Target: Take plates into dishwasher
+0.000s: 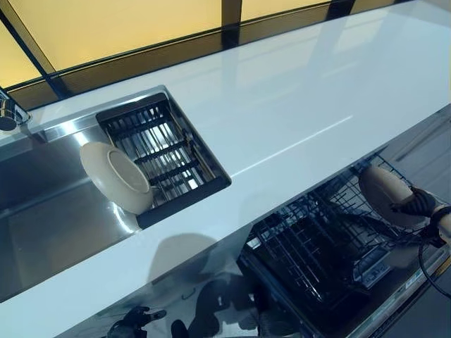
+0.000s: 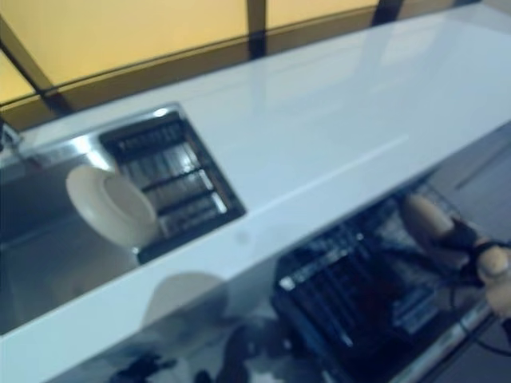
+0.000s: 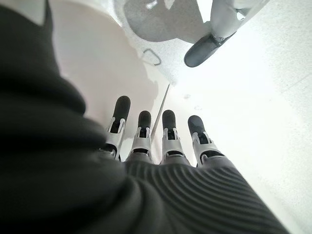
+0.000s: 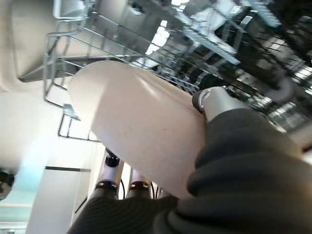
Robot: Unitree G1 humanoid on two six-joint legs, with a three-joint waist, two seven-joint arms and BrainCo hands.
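My right hand (image 1: 423,208) is shut on a cream plate (image 1: 384,193), thumb over its face and fingers behind it, and holds it on edge above the right end of the pulled-out dishwasher rack (image 1: 317,246). The right wrist view shows the plate (image 4: 141,126) just over the rack's wires (image 4: 73,58). A second cream plate (image 1: 116,176) leans on edge against the dark drying rack (image 1: 158,148) in the sink. My left hand (image 3: 156,141) hangs low beside me with straight fingers, empty, showing at the bottom of both eye views and in the left wrist view.
A white countertop (image 1: 296,105) runs across the view above the dishwasher. The steel sink basin (image 1: 49,211) lies at the left with a tap (image 1: 8,113) at its far corner. A dark-framed window (image 1: 141,35) backs the counter.
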